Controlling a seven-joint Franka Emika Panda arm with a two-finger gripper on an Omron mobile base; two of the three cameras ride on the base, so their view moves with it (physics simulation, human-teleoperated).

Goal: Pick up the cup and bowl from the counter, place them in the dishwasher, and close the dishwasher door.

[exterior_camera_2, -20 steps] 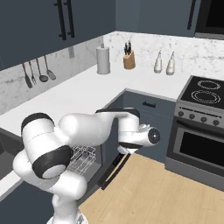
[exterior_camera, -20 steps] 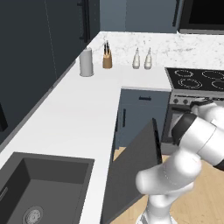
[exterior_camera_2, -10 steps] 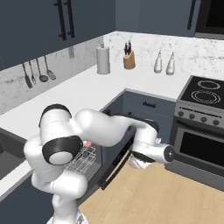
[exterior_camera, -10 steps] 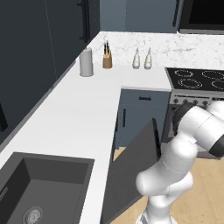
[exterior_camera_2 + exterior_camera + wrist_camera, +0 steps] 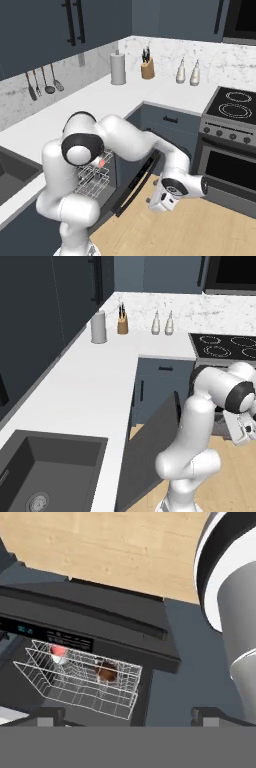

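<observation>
Dishwasher door (image 5: 134, 181), a flat charcoal-grey panel with dark inner face, hangs partly open, tilted out over the wooden floor (image 5: 200, 225). Pincer (image 5: 150, 204) low beside the door's outer edge, jaws spread wide, nothing between them; not touching the door as far as I can tell.

Inside, the white wire rack (image 5: 80, 679) carries the small glossy reddish-brown bowl (image 5: 106, 673) and, toward its other end, a small pale cup with a reddish tinge (image 5: 58, 654). Loading looks done; closing is the step in hand.

To do it well: get the pincer under or behind the panel's outer face, near the free edge, and push along the hinge arc, not straight in. Keep the elbow clear of the steel oven (image 5: 227, 165) just beside.

Beyond, the white L-shaped surface (image 5: 90, 381) holds a tall grey canister (image 5: 98, 328), knife block (image 5: 122, 322), two white shakers (image 5: 162, 324).
</observation>
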